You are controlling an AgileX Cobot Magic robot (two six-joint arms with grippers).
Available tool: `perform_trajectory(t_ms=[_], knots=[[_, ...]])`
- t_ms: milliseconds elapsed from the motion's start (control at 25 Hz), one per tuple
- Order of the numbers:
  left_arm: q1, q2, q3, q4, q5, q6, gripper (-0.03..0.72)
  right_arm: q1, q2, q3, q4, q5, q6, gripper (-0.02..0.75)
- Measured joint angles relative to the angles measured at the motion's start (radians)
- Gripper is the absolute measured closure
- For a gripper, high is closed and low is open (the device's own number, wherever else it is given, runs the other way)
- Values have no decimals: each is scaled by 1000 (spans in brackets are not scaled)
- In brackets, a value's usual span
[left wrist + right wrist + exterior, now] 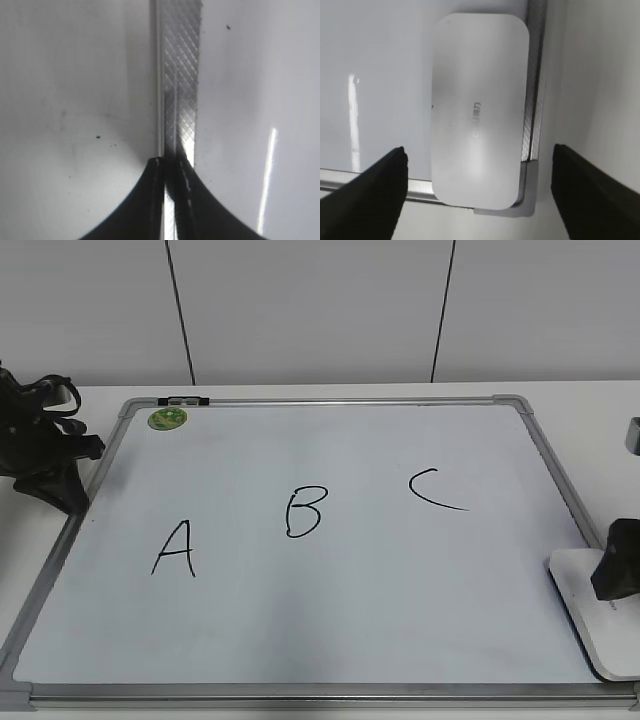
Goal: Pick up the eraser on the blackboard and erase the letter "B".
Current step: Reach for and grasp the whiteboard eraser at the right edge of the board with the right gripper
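Note:
The blackboard (330, 620) is a white dry-erase board with a silver frame, lying flat. A black "B" (304, 513) stands near its middle, between a black "A" (174, 550) and a black "C" (436, 490). The white eraser (585, 605) lies on the board's near right corner; it also shows in the right wrist view (477, 107). My right gripper (479, 155) is open, its fingers either side of the eraser's near end, just above it (620, 562). My left gripper (170, 162) is shut and empty over the board's left frame edge (182, 75), at the left of the exterior view (45, 455).
A round green magnet (167, 419) sits at the board's far left corner beside a black clip (184, 400). The board's grey corner piece (530, 192) lies under the eraser. White table surrounds the board; a wall stands behind.

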Motion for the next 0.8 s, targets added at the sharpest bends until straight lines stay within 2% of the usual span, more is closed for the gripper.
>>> perform_trajectory(t_ms=[360,800], knots=[[0,0,0,0,0,0,666,39,142,-43,-2,-22,-15,67],[0,0,0,0,0,0,666,43,218,-43,-12,-76,-16,76]])
